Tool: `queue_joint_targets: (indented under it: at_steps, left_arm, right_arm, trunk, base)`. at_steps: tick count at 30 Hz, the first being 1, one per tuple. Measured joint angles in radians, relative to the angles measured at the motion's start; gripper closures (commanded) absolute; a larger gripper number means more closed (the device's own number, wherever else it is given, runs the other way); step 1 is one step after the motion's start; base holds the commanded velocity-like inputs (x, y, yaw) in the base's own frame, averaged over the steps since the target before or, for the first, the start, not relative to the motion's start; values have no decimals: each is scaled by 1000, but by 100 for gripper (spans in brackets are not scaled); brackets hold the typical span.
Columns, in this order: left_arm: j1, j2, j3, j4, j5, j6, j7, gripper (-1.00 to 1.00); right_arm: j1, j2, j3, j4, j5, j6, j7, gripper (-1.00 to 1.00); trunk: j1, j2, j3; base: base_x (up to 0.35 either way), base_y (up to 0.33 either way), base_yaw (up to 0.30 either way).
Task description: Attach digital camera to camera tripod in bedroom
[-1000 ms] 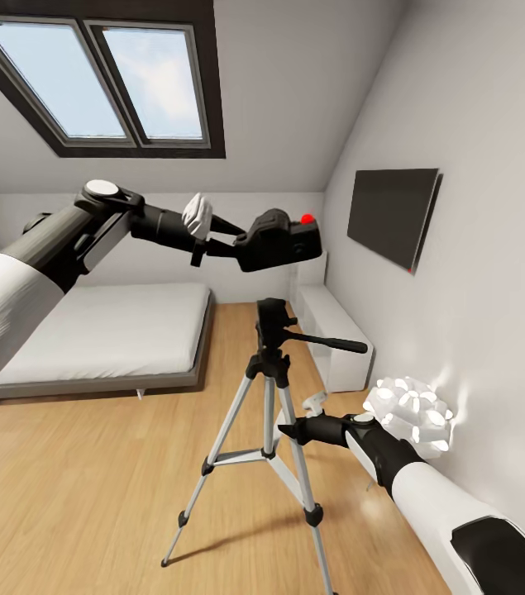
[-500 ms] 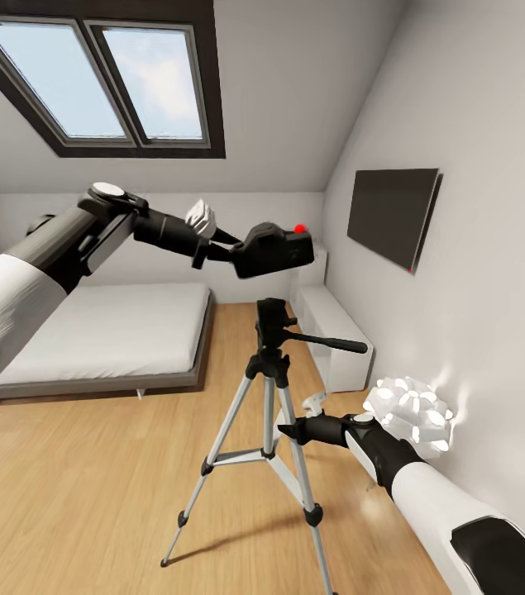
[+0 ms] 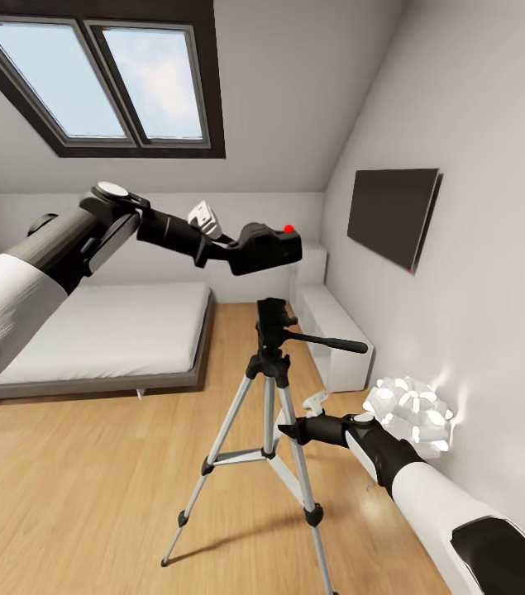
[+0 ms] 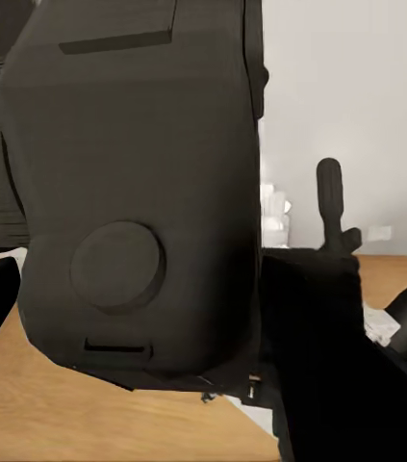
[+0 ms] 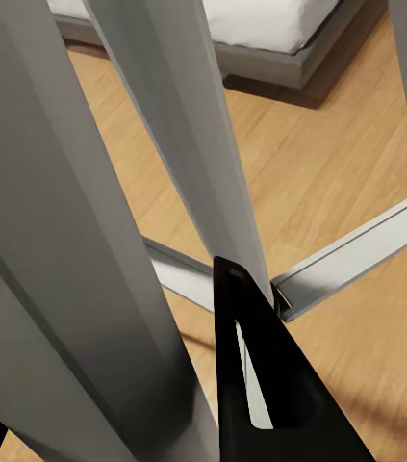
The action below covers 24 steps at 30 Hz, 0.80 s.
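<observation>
Left gripper (image 3: 237, 248) is clamped on the camera (image 3: 266, 248), just above the tripod (image 3: 270, 388) head. It looks rigid, light, probably slick; best gripped by the body sides. Right gripper (image 3: 288, 429) sits at a tripod leg; jaws unclear.

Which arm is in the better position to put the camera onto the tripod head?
The left. Its gripper holds the digital camera just above the camera tripod head. The right gripper is low, beside a tripod leg.
</observation>
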Motion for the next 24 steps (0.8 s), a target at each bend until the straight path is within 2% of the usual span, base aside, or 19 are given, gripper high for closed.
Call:
queue_joint_targets:
  at_steps: [5, 8, 16, 24]
  left_arm:
    - [18, -2, -1, 0, 1, -18, 60, 100]
    - [31, -3, -1, 0, 3, -52, 79, 100]
    - [41, -24, -16, 6, 6, -91, 78, 100]
    - [47, -30, -36, 9, 6, -96, 77, 100]
  right_arm:
    - [0, 0, 0, 0, 0, 0, 0, 100]
    - [0, 0, 0, 0, 0, 0, 0, 100]
    - [0, 1, 0, 0, -1, 0, 0, 100]
    - [0, 2, 0, 0, -2, 0, 0, 100]
  trunk:
    - [0, 0, 0]
    - [0, 0, 0]
    - [0, 0, 0]
    - [0, 0, 0]
  base:
    - [0, 0, 0]
    - [0, 0, 0]
    - [0, 0, 0]
    - [0, 0, 0]
